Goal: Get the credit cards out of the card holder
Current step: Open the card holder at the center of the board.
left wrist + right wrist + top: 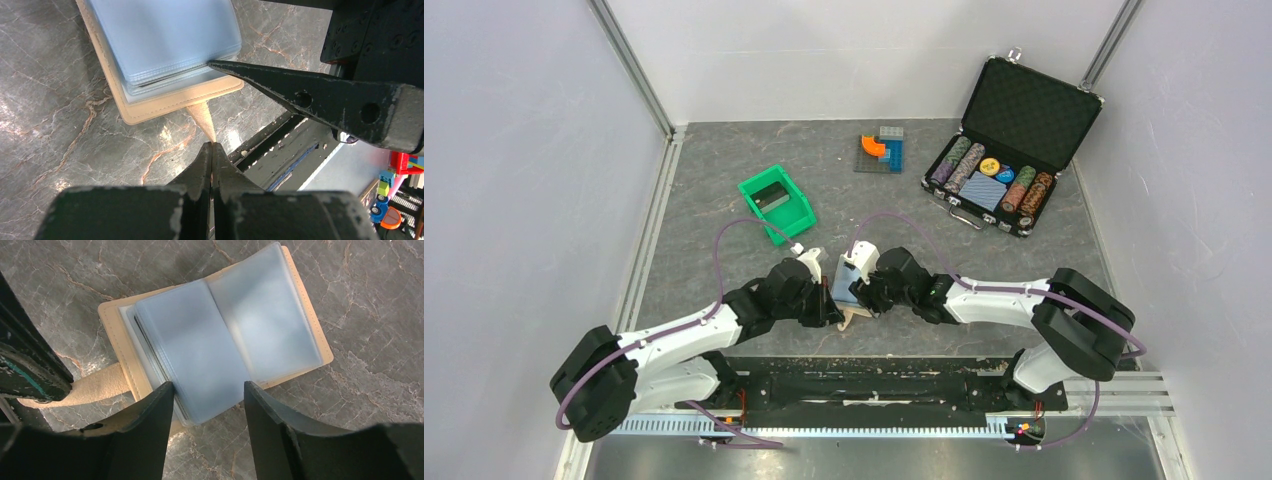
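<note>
1 open card holder (215, 340), 1 green bin (804, 212), 1 chip case (1031, 108)

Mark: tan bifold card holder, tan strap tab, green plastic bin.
tan bifold card holder (195, 340): right wrist view, pocket sleeve
tan strap tab (202, 120): left wrist view, mid-tab
green plastic bin (790, 224): top view, near wall

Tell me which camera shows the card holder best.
The right wrist view: the card holder is open, both blue pocket pages and the tan edge visible. The left wrist view shows only one corner, plus the strap pinched by the left gripper. The top view shows it small and partly hidden.
</note>
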Controlling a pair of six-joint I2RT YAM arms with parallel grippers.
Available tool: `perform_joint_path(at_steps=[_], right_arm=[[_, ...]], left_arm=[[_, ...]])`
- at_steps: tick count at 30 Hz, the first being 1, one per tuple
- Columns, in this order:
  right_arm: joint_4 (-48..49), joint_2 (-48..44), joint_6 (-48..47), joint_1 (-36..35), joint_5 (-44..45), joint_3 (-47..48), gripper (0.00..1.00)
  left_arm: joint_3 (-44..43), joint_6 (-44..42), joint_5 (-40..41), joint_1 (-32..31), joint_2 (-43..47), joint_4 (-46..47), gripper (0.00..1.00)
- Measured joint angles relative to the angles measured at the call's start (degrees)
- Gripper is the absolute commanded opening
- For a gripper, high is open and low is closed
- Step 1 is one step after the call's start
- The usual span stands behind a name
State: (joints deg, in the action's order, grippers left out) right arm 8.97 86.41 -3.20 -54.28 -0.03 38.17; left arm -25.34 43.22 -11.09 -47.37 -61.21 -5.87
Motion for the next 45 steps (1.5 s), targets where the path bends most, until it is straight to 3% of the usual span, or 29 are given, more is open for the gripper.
perform_joint_path(at_steps=[27,45], right_arm=[[0.76,-0.44,0.13,-0.37,3.61,1.16,0.47],[-0.11,0.52,-0.26,0.48,9.01,3.72,0.29]], left_arm=[[0.24,0.0,0.5,0.04,0.28,0.42,0.02],[0.28,-0.02,2.14,0.02,-0.46,-3.58,0.02]])
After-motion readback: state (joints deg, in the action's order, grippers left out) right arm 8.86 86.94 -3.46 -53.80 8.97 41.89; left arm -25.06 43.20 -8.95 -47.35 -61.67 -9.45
